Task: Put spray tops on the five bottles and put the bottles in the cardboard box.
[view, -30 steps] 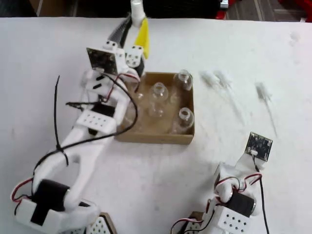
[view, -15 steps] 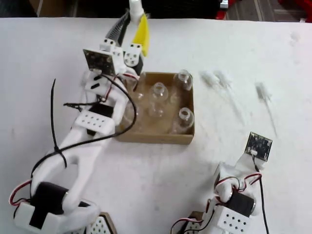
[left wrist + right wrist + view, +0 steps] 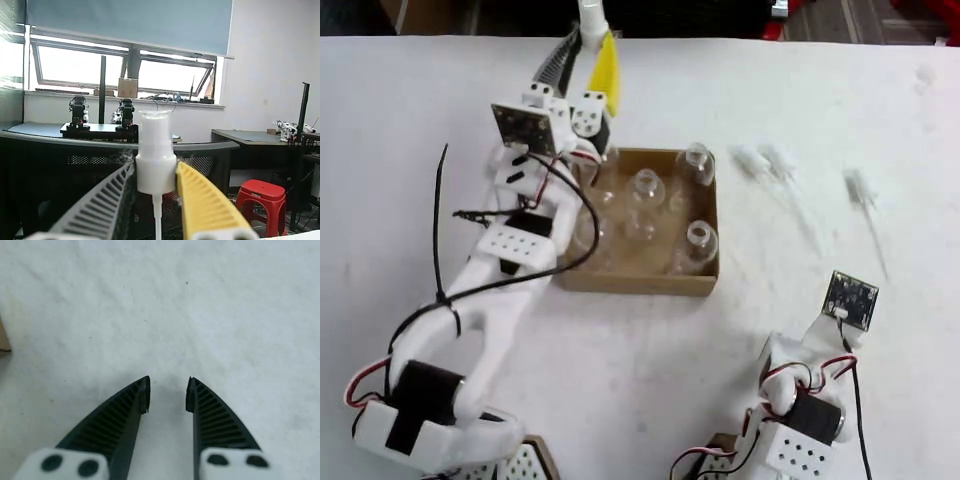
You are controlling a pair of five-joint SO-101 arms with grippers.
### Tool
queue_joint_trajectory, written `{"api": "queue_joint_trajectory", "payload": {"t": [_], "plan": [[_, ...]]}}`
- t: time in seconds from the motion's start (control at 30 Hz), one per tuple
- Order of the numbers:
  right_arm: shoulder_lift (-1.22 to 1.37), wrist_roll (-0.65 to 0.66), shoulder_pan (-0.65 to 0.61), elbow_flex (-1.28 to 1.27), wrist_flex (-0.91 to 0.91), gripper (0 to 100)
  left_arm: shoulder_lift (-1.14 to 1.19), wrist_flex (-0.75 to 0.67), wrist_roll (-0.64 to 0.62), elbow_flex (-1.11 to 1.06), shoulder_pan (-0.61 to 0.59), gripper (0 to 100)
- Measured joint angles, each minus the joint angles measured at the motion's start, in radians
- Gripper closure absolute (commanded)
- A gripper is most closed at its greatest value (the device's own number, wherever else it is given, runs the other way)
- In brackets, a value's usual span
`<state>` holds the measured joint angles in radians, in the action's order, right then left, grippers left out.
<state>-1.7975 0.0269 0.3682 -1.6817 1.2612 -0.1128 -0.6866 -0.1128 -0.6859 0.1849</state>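
Lead: Status, left arm?
Tech: Left pincer point(image 3: 156, 172) is pinching a spray top point(image 3: 155, 150) by its collar, head up, tube hanging straight down. It's raised above the table point(image 3: 820, 90), just past the box's point(image 3: 640, 283) far edge.
Lead: Why upright?
Tech: My guess is the tube has to enter a bottle neck first, so a vertical hold suits insertion.
Lead: Bottles?
Tech: Bottles point(image 3: 645, 187) are standing in the box. Three are clear to see, none with a top. The arm covers part of the box, so I can't count five.
Lead: Capping in place, then?
Tech: Looks so. The box walls should keep them from tipping.
Lead: Spares?
Tech: Loose tops point(image 3: 760, 160) are lying flat on the table, near the box on the side away from the left arm.
Lead: Right arm?
Tech: Right pincer point(image 3: 167, 392) is slightly spread and holding nothing, low over bare table. Parked out of the way, I'd say.
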Motion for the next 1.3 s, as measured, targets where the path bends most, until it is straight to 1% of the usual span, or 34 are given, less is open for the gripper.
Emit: {"api": "queue_joint_trajectory", "payload": {"t": [0.13,0.47,0.67,1.1,1.17,1.3], "plan": [[0.000,0.000,0.000,0.000,0.000,89.9,0.002,0.000,0.002,-0.041,0.000,98],[0.000,0.000,0.000,0.000,0.000,89.9,0.002,0.000,0.002,-0.052,-0.017,98],[0.000,0.000,0.000,0.000,0.000,89.9,0.002,-0.002,0.002,-0.129,-0.018,97],[0.000,0.000,0.000,0.000,0.000,89.9,0.002,-0.002,0.002,-0.186,-0.018,97],[0.000,0.000,0.000,0.000,0.000,89.9,0.002,-0.002,0.002,-0.193,-0.018,96],[0.000,0.000,0.000,0.000,0.000,89.9,0.002,-0.002,0.002,-0.204,-0.018,89]]}}
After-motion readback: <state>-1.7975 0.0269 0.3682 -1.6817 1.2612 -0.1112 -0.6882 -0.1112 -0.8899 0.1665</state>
